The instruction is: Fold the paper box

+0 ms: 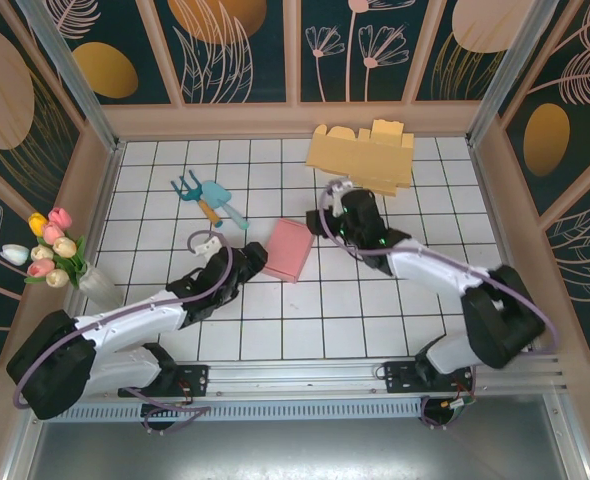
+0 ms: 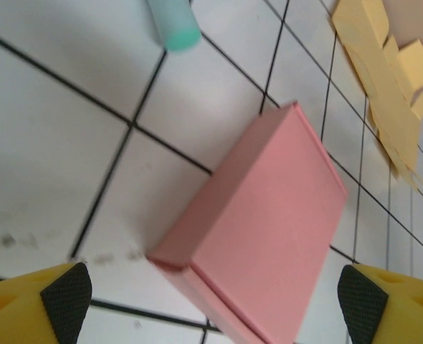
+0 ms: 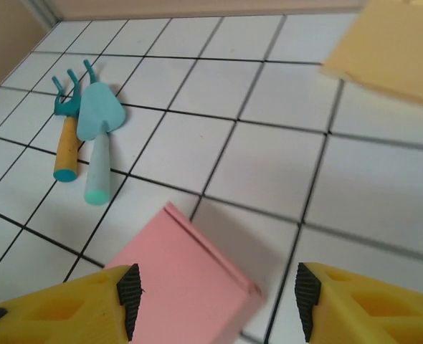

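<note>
From above, the pink box point(image 1: 289, 250) lies closed and flat near the middle of the white tiled desk point(image 1: 275, 335). The left claw point(image 1: 252, 259) is just beside its left edge and the right claw point(image 1: 319, 227) just beside its far right corner, so the box sits between the two. From this height I cannot tell how wide either claw stands or whether either touches the box. Flat yellow cardboard point(image 1: 361, 156) rests at the desk's far edge, a teal trowel point(image 1: 218, 203) and a small rake point(image 1: 188, 185) lie toward the far left, and a bunch of tulips point(image 1: 51, 247) stands at the left edge.

On the left wrist camera, the left claw point(image 2: 211, 301) stands wide, holding nothing. Its fingertips point(image 2: 66, 295) are at the bottom corners, and the box point(image 2: 262, 236) lies on the desk between and ahead of them, apart from both pads.

On the right wrist camera, the right claw point(image 3: 219, 301) is parted and holds nothing. The box point(image 3: 183, 287) lies low between its fingertips point(image 3: 130, 297), closer to the left-hand one. Whether that one touches the box I cannot tell.
</note>
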Robot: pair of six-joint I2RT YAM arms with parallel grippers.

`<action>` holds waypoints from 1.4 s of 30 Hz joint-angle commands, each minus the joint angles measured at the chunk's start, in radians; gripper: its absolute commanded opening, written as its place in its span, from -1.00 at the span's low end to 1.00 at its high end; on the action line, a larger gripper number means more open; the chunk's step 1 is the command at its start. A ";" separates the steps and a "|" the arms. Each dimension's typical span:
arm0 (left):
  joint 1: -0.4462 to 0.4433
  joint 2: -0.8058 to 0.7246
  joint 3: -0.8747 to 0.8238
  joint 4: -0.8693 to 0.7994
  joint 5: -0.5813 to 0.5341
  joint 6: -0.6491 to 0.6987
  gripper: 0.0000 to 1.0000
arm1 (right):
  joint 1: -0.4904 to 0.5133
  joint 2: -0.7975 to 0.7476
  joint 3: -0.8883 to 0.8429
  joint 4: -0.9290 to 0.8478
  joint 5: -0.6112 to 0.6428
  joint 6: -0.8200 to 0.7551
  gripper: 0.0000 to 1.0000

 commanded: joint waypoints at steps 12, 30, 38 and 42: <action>-0.053 0.204 0.043 0.157 0.101 -0.236 0.59 | -0.132 0.445 0.336 -0.228 -0.520 -0.328 0.09; -0.054 0.392 0.175 0.142 0.066 -0.210 0.44 | -0.132 0.529 0.346 -0.264 -0.585 -0.369 0.02; -0.024 0.502 0.349 0.143 0.062 -0.005 0.43 | -0.148 0.470 0.300 -0.226 -0.573 -0.332 -0.24; 0.039 0.603 0.486 0.100 0.122 0.124 0.41 | -0.167 0.416 0.244 -0.131 -0.562 -0.256 -0.25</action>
